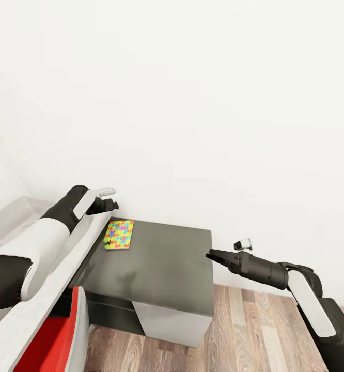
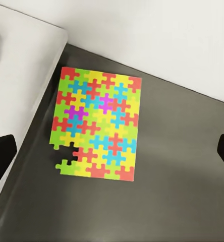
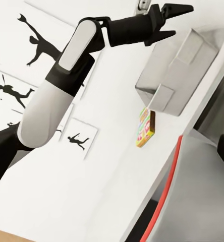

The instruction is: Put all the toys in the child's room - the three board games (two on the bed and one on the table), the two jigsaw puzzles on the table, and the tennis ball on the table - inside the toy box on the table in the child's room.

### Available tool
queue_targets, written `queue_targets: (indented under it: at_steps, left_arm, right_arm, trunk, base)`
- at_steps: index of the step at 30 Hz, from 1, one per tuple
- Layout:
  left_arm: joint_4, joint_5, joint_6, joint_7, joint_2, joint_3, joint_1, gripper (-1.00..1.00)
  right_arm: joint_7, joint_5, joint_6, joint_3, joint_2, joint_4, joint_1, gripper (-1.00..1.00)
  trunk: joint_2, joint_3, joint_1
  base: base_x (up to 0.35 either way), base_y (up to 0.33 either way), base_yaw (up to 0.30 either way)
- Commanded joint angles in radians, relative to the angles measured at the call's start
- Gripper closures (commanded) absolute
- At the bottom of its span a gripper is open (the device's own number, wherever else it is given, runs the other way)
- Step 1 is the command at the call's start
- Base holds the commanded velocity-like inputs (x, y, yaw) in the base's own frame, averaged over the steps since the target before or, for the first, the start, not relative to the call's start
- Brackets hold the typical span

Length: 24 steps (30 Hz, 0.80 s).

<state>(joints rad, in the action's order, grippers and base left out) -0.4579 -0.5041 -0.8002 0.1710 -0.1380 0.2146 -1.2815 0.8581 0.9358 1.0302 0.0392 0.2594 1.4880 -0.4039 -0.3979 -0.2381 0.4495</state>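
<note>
The table's dark grey top (image 1: 156, 263) looked smooth with a soft satin sheen. The jigsaw puzzle (image 2: 96, 122) looked matt, like card. The floor (image 1: 254, 330) was wood plank, the wall (image 1: 192, 103) plain matt white.

Dark grey desk top (image 1: 161, 258) lies bare around the multicoloured flat jigsaw sheet (image 1: 119, 234) beneath the left gripper (image 1: 111, 205). White wall (image 1: 192, 129) stands close behind; pale grey raised counter (image 1: 63, 268) borders one side.

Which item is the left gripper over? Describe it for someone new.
Find the dark grey desk top against the white wall. Near its back corner, beside the pale slanted panel, lies the jigsaw puzzle: a thin flat multicoloured sheet with one piece missing at an edge.
</note>
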Motion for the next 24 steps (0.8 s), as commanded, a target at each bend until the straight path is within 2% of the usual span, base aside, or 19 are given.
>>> queue_targets:
  at_steps: [1, 6, 24]
  left_arm:
    - [-0.001, -0.01, -0.002, 0.006, -0.001, 0.008, -0.001, -1.0]
    - [0.0, -0.011, -0.001, 0.002, -0.001, 0.008, -0.001, -1.0]
    - [0.001, -0.013, 0.007, 0.001, -0.002, 0.008, -0.001, -1.0]
  right_arm:
    - [0.003, 0.0, 0.004, 0.001, 0.0, 0.0, -0.001, -1.0]
    - [0.002, -0.001, 0.004, -0.001, -0.011, 0.0, -0.001, -1.0]
    - [0.002, 0.0, 0.004, -0.004, -0.013, 0.0, -0.001, -1.0]
  trunk:
    - [-0.002, -0.004, 0.001]
    - [-0.002, -0.012, 0.001]
    - [-0.002, -0.042, 0.001]
  base:
    - [0.0, 0.0, 0.0]
    - [0.0, 0.0, 0.0]
    - [0.0, 0.0, 0.0]
